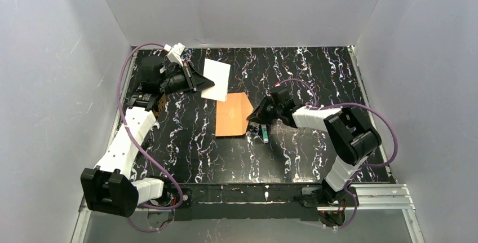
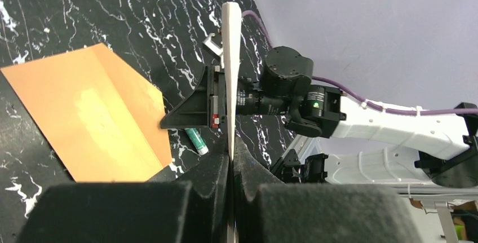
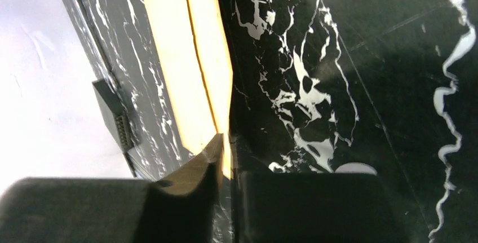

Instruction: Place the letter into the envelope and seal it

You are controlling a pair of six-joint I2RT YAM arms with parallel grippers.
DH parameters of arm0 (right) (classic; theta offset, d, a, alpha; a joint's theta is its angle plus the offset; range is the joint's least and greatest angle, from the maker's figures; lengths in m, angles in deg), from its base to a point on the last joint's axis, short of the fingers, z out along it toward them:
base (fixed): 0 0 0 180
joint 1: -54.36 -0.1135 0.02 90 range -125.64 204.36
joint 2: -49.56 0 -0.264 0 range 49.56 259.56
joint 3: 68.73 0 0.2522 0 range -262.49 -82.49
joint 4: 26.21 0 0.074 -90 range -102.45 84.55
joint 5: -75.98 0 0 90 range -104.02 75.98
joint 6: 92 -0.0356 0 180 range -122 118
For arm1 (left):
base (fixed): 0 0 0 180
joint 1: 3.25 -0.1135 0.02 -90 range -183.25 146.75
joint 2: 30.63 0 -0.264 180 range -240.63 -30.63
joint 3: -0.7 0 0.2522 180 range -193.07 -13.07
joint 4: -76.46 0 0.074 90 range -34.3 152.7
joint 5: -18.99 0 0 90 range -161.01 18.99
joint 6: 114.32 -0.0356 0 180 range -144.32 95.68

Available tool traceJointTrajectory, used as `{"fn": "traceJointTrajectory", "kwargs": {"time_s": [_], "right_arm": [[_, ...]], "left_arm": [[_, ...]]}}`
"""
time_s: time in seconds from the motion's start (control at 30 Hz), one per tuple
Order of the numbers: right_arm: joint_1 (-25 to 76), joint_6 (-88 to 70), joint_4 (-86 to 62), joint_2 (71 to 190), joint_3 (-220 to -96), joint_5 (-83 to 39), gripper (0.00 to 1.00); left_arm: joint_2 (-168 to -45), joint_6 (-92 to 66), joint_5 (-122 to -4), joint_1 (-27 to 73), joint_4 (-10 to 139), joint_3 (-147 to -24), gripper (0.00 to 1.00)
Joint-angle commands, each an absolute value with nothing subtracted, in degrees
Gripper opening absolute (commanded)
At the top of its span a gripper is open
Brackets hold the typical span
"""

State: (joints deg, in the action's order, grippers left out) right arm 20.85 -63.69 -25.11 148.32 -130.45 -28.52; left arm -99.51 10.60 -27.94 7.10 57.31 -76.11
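The letter (image 1: 216, 78), a pale sheet, is held off the table at the back left, with my left gripper (image 1: 198, 82) shut on its left edge. In the left wrist view the letter (image 2: 230, 74) shows edge-on, rising from between the shut fingers of my left gripper (image 2: 231, 154). The orange envelope (image 1: 232, 116) lies flat mid-table, its flap open and pointing right. My right gripper (image 1: 252, 118) is shut on the flap's edge. In the right wrist view the envelope (image 3: 180, 57) runs into the pinched jaws of my right gripper (image 3: 226, 148).
A small green-and-white glue stick (image 1: 264, 135) lies on the black marbled table (image 1: 315, 68) just right of the envelope, under my right gripper. The glue stick (image 2: 197, 140) also shows in the left wrist view. White walls enclose the table on three sides.
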Motion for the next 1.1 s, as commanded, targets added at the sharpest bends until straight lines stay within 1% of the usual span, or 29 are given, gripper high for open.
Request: {"fn": "traceJointTrajectory", "kwargs": {"time_s": [0.0, 0.03, 0.07, 0.1, 0.13, 0.23, 0.3, 0.4, 0.43, 0.47, 0.57, 0.73, 0.9, 0.97, 1.07], "right_arm": [[19.6, -63.7, -19.0, 144.1, -134.0, -22.9, 0.36], [19.5, -62.9, -18.0, 142.9, -134.7, -22.6, 0.48], [19.5, -61.8, -17.8, 141.5, -135.2, -22.3, 0.57], [19.5, -61.1, -16.4, 140.0, -136.1, -21.6, 0.64], [19.5, -60.2, -15.2, 138.6, -136.9, -21.0, 0.69], [19.5, -56.8, -12.9, 135.8, -139.6, -21.6, 0.72], [19.5, -54.1, -17.8, 134.7, -140.0, -26.7, 0.72], [19.5, -53.3, -29.4, 133.7, -141.0, -36.9, 0.74], [19.5, -54.1, -33.3, 133.1, -141.0, -39.0, 0.78], [19.3, -55.3, -37.3, 132.2, -140.5, -39.9, 0.84], [19.3, -61.0, -48.0, 129.9, -138.0, -40.6, 0.93], [19.2, -67.3, -57.9, 130.0, -139.0, -41.9, 0.95], [19.2, -69.8, -58.1, 132.6, -143.0, -41.0, 0.93], [19.2, -71.2, -58.8, 133.6, -144.0, -39.3, 0.91], [19.4, -76.8, -66.0, 135.7, -145.4, -39.8, 0.81]], "left_arm": [[-97.6, 12.7, -28.8, 7.3, 58.8, -74.8, 0.00], [-97.7, 13.0, -29.0, 7.3, 58.9, -74.7, 0.00], [-97.8, 13.4, -29.1, 7.3, 59.1, -74.7, 0.00], [-98.2, 13.9, -29.1, 7.3, 59.0, -75.1, 0.00], [-98.7, 14.3, -28.9, 7.3, 58.8, -75.4, 0.00], [-100.0, 16.6, -27.4, 7.3, 59.7, -76.2, 0.00], [-100.4, 19.0, -26.3, 7.4, 61.9, -76.3, 0.00], [-100.8, 22.7, -25.6, 7.4, 65.4, -76.6, 0.00], [-101.0, 23.3, -25.4, 7.4, 65.5, -77.1, 0.00], [-101.3, 23.9, -25.2, 7.4, 65.5, -77.9, 0.00], [-101.8, 25.2, -25.1, 7.4, 65.5, -79.9, 0.00], [-102.9, 27.5, -23.3, 7.4, 65.9, -83.1, 0.00], [-103.9, 30.4, -19.1, 7.3, 66.3, -85.9, 0.00], [-103.9, 31.4, -17.8, 7.4, 66.3, -87.0, 0.00], [-104.0, 32.3, -16.4, 7.4, 66.0, -87.7, 0.00]]}}
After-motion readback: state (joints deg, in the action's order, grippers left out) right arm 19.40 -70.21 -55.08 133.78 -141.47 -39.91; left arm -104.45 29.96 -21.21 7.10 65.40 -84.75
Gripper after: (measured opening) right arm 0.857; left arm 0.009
